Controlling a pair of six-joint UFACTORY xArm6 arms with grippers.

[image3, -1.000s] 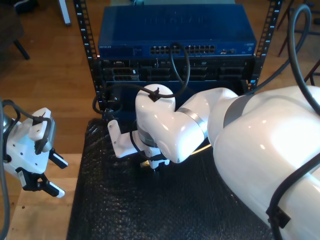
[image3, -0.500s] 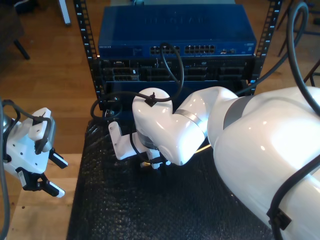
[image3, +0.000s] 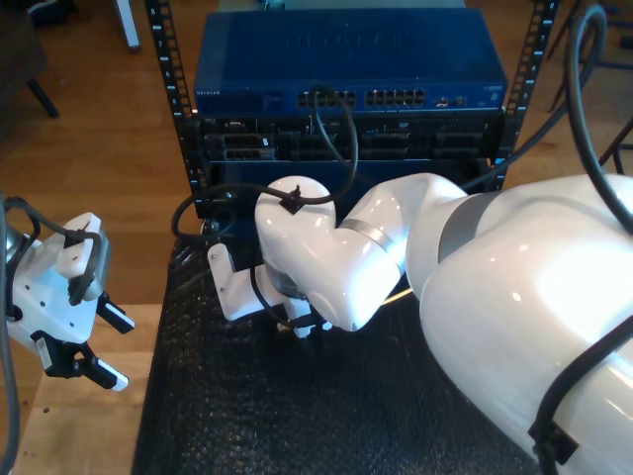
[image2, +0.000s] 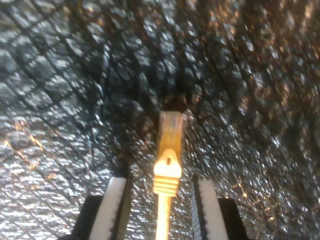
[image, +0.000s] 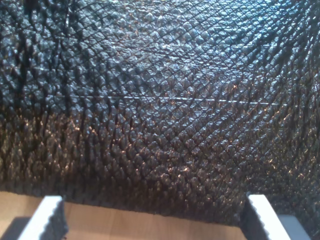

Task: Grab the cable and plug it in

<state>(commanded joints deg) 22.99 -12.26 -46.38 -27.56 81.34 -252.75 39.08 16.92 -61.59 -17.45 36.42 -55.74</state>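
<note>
The cable (image2: 166,175) is pale yellow and ends in a clear plug (image2: 171,124) with a yellowish boot. It lies over the black textured mat (image2: 60,80), pointing away from the camera. My second gripper (image2: 161,200) straddles the boot with its white fingers (image2: 114,205) narrowly apart, and a thin gap shows on each side. In the exterior view this gripper (image3: 297,327) hangs low over the mat under the big white arm, with a strip of cable (image3: 398,292) trailing behind it. My first gripper (image: 152,220) is open over the mat's edge, at the exterior view's left (image3: 84,361).
A blue network switch (image3: 346,59) with a row of ports tops the rack (image3: 346,143) behind the mat. Black hoses loop off the arms in front of the rack. Wooden table (image3: 79,435) shows beside the mat (image3: 297,416) at the exterior view's left.
The second arm's wrist has shifted toward the exterior view's left, staying low over the mat. The first arm has not moved.
</note>
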